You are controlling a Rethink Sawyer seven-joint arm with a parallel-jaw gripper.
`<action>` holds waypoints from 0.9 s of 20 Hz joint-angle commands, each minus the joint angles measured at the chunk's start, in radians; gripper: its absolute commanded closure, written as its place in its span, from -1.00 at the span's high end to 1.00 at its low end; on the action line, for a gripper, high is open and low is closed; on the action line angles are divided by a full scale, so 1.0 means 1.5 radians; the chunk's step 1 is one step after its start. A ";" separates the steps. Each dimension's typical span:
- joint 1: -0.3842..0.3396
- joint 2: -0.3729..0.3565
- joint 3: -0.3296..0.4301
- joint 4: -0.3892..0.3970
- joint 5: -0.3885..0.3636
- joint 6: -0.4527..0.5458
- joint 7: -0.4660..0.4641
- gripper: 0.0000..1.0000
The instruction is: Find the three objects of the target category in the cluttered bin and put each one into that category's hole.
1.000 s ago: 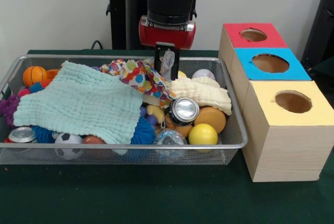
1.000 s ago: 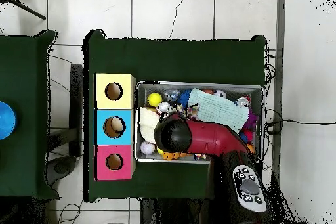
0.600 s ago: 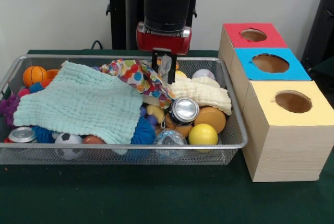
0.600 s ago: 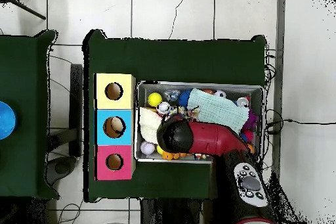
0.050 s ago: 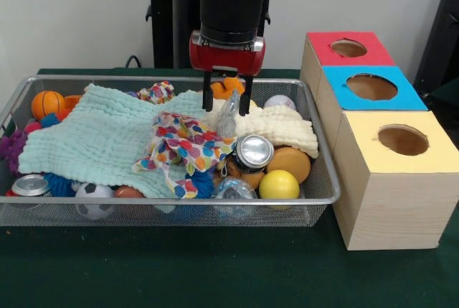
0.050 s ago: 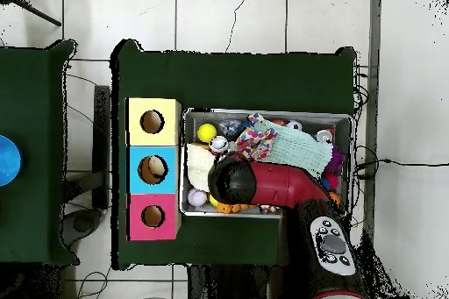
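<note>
Here, your gripper (image 5: 227, 100) hangs spread wide and empty over the bin (image 5: 326, 186); holes (image 5: 403, 139) at three o'clock look unfilled.

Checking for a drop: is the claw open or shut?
Open: the claw hangs over the bin, fingers apart, holding nothing.

Green tablecloth (image 5: 215, 272), tiled floor (image 6: 228, 15)

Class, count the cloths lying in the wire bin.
3: mint cloth at left, colourful patterned cloth in the middle, cream cloth toward the boxes. Others may be buried.
</note>
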 commanded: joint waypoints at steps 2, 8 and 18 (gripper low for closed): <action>0.013 0.012 0.026 0.002 -0.027 0.012 0.034 1.00; 0.033 0.048 0.011 -0.017 -0.034 -0.024 0.053 1.00; 0.049 0.069 -0.006 -0.031 -0.038 -0.041 0.055 -1.00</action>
